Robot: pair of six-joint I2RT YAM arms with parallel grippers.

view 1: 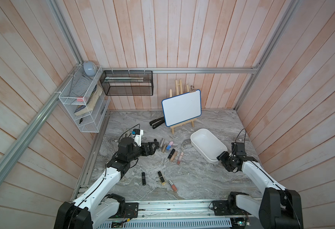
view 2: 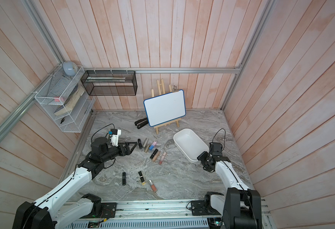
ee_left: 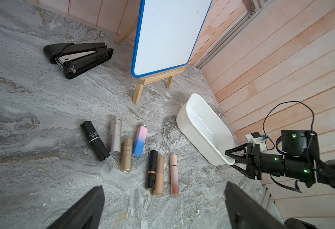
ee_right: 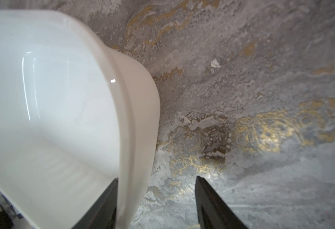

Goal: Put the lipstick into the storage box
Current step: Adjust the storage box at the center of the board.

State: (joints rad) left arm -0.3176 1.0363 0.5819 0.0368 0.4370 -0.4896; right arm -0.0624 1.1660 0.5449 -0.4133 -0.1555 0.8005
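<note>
The right pincer (ee_right: 156,179), half-spread, is set astride the near end wall of the shallow white plastic storage box (view 1: 206,142), one finger inside and a gap outside, seemingly to steady it. The left pincer (view 1: 155,147), spread wide and empty, is held just beside a cluster of lipstick tubes (ee_left: 95,138) lying on the grey marbled surface (view 1: 182,178). No tube is seen in the box. Bare surface is offered between the cluster and the box rim.

Lipsticks (view 1: 171,154) lying near white storage box (view 1: 208,143)

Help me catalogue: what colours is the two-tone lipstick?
The two-tone lipstick fades pink to blue; clearest in left wrist view.
</note>
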